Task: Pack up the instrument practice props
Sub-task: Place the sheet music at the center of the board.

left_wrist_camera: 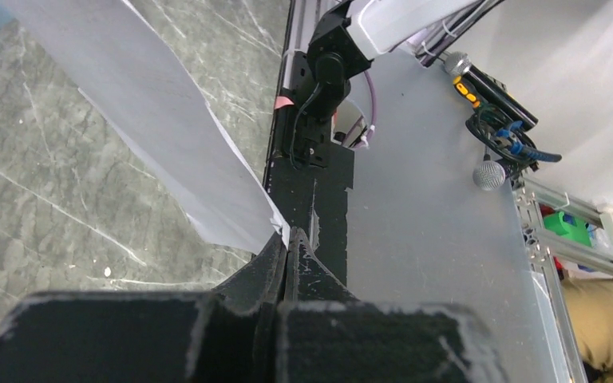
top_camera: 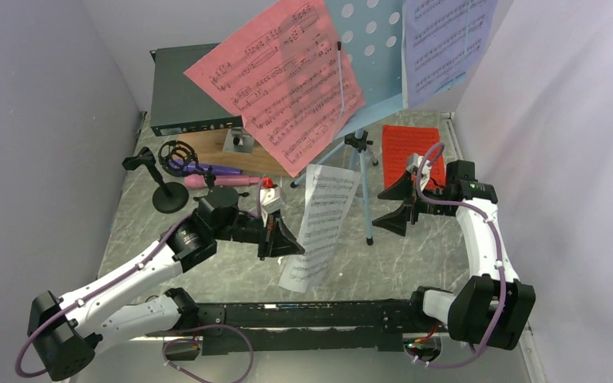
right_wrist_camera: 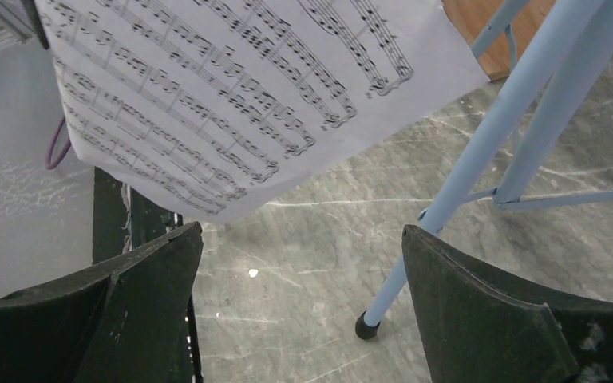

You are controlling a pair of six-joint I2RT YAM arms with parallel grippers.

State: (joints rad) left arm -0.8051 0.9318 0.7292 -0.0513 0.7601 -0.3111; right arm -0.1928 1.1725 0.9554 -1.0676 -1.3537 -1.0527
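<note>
Your left fingers [left_wrist_camera: 267,271] pinch side edge of white sheet [top_camera: 323,215]; its long axis runs near-to-far between arms. Your right fingers [right_wrist_camera: 144,279] spread wide, empty, facing it beside light-blue tripod leg [right_wrist_camera: 463,175].

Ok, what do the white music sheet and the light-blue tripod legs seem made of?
The white music sheet looks like thin matte paper: it droops, curls, carries printed notation. The light-blue tripod legs are probably painted metal tube, smooth and straight; the black foot cap looks rubbery.

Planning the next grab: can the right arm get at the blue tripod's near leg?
Likely yes: the right end effector is open, facing the leg, nothing between them.
</note>
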